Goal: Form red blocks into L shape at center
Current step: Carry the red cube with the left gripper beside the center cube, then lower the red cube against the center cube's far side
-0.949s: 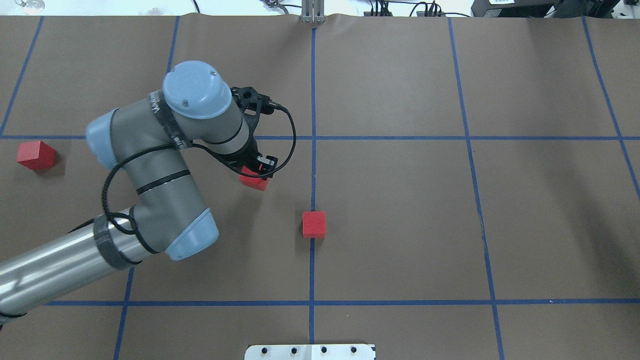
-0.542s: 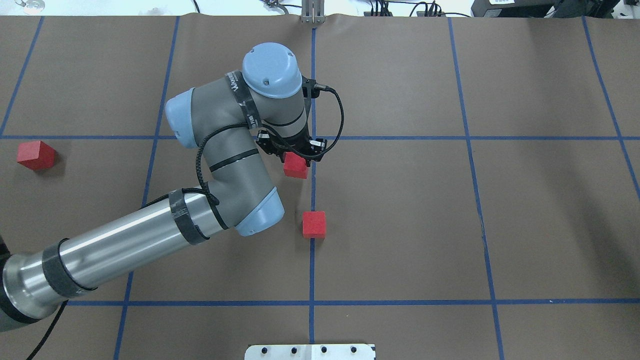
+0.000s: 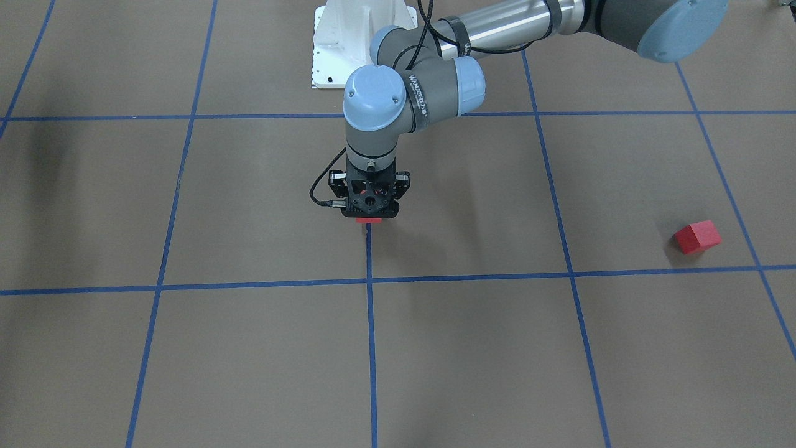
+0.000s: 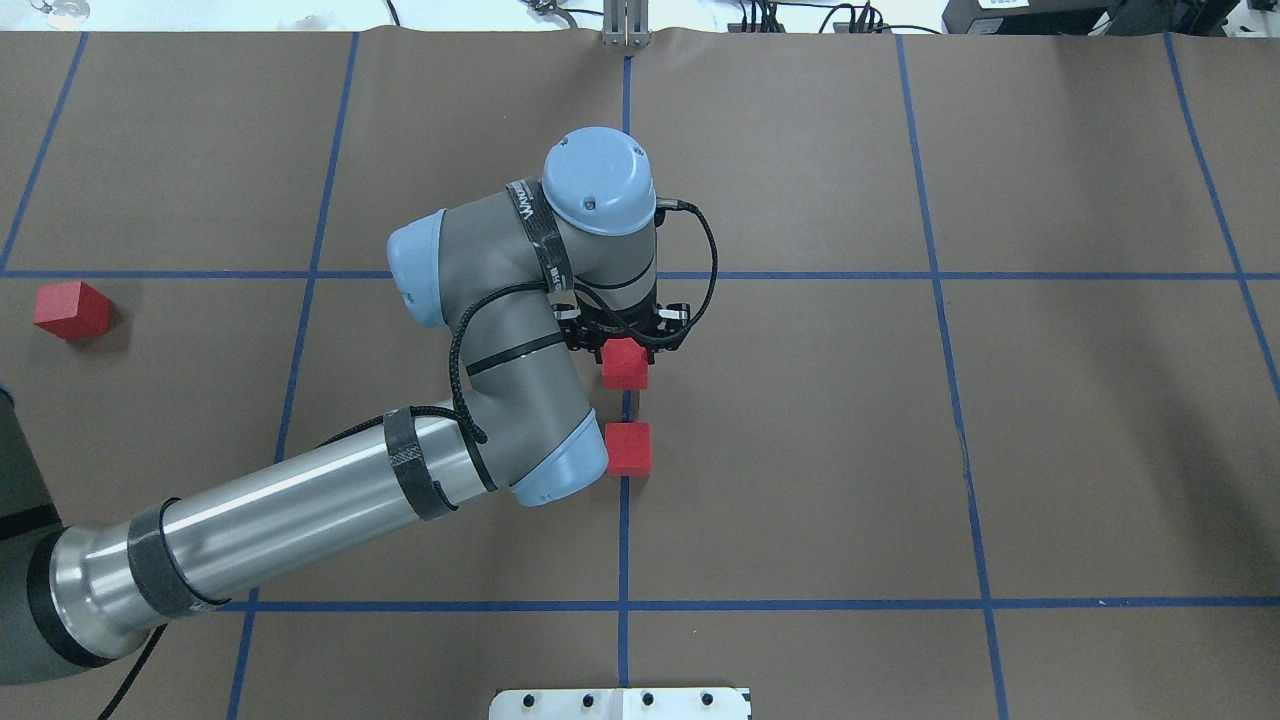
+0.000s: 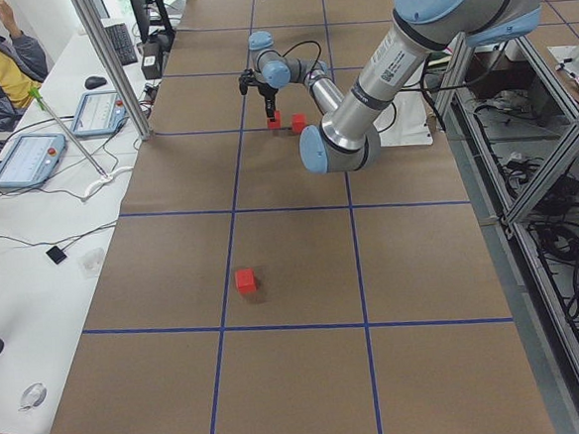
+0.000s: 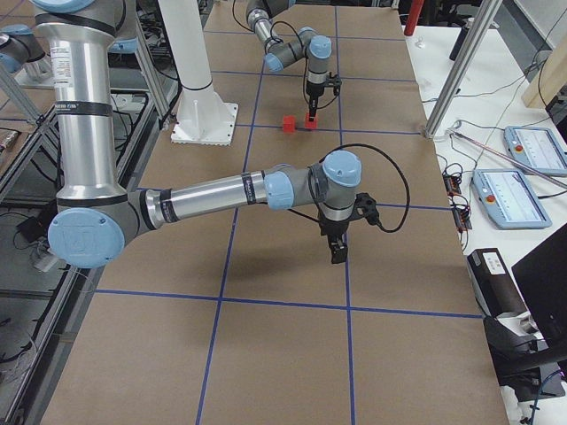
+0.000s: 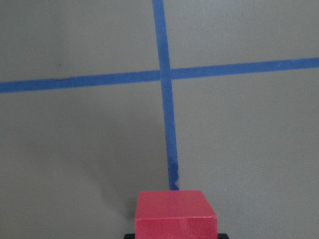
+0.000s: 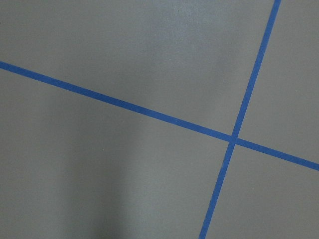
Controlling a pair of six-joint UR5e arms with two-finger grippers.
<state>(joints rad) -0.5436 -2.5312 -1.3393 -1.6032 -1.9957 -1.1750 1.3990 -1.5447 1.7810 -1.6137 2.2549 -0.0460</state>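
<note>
My left gripper point(image 4: 625, 345) is shut on a red block point(image 4: 624, 364), low over the center tape line point(image 4: 624, 405). The wrist view shows that block point(image 7: 175, 214) held at the bottom edge, with the line ahead of it. A second red block point(image 4: 628, 449) rests on the same line, a short gap nearer the robot. The third red block point(image 4: 70, 310) lies far to the left and also shows in the front view point(image 3: 697, 237). From the front, only a sliver of the held block point(image 3: 369, 219) peeks out under the gripper. My right gripper point(image 6: 337, 255) hangs over bare table far from the blocks; I cannot tell whether it is open or shut.
Brown paper with a blue tape grid point(image 4: 940, 275) covers the table. A white base plate point(image 4: 620, 703) sits at the near edge. To the left, a side bench holds tablets point(image 5: 27, 156) and cables, and a person sits there.
The left arm has swung right with the red block in its grip, from well left of the center line to over it, just beyond the resting block.
</note>
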